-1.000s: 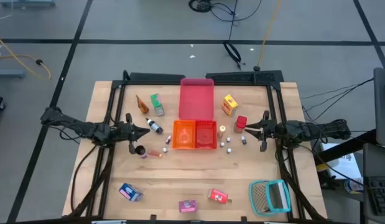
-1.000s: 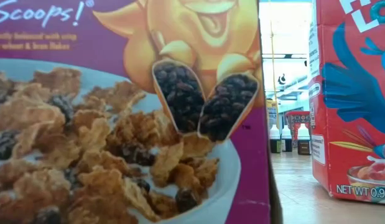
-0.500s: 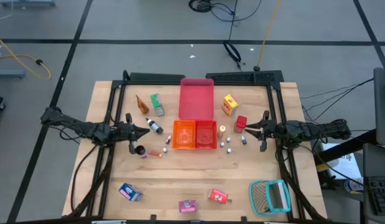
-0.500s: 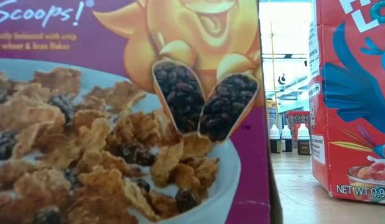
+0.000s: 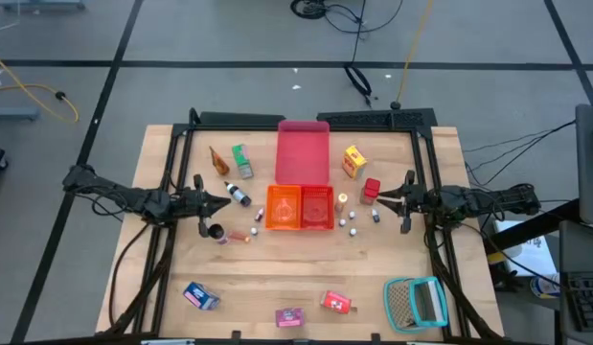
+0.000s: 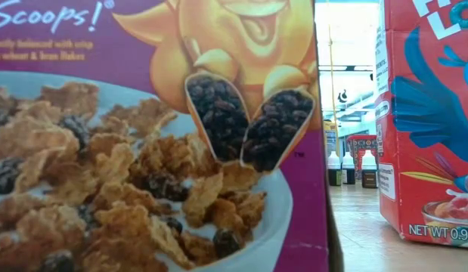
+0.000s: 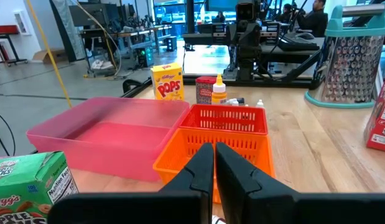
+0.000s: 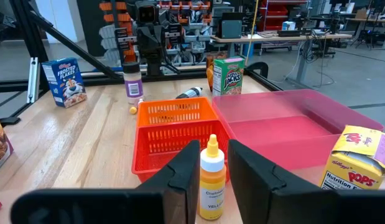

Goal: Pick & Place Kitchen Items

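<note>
Small groceries lie scattered on the table: a brown bottle, a green box (image 5: pixel 241 159), a dark bottle (image 5: pixel 239 195) and a dark can (image 5: pixel 216 231) on the left. A yellow box (image 5: pixel 353 161), a red item (image 5: pixel 371 190) and a yellow bottle (image 5: pixel 343 200) stand on the right. Blue (image 5: pixel 200 295), pink (image 5: pixel 289 316) and red (image 5: pixel 336 303) boxes sit near the front edge. My left gripper (image 5: pixel 224 201) is shut, left of the orange tray. My right gripper (image 5: pixel 379 201) is open, and the yellow bottle (image 8: pixel 212 177) stands beyond its fingertips, apart from them.
A pink-red tray (image 5: pixel 303 153) sits at the table's far middle, with an orange tray (image 5: pixel 285 208) and a red one (image 5: pixel 317 207) in front of it. The teal-trimmed grater stands at the near right corner. The purple box (image 6: pixel 158 136) and red box (image 6: pixel 430 121) block the low view.
</note>
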Robot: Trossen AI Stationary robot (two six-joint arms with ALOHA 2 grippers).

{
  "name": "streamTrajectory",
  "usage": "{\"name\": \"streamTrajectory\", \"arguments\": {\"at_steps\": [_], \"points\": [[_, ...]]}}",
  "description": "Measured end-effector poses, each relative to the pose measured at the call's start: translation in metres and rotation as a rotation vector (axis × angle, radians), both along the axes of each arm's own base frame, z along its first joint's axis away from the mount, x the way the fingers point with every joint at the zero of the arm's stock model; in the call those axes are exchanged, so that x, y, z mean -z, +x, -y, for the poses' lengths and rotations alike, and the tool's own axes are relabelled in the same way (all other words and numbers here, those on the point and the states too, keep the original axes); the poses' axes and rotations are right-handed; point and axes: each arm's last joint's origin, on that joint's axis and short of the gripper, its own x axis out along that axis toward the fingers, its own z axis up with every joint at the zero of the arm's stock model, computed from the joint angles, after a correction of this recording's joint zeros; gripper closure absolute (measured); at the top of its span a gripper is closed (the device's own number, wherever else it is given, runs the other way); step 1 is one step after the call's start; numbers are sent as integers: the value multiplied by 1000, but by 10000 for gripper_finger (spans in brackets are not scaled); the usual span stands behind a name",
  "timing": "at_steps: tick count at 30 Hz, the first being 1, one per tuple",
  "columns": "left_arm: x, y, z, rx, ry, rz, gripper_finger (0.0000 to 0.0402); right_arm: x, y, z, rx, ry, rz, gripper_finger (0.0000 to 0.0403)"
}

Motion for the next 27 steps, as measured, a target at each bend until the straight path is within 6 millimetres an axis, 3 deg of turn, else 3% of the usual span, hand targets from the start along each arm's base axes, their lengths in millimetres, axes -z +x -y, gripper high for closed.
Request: {"name": "streamTrajectory", "arguments": {"at_steps": [19,27], "points": [[0,0,0,0,0,0,385,0,0,0,0,0,0,328],[0,0,0,0,1,0,385,-8,1,0,0,14,79,328]]}}
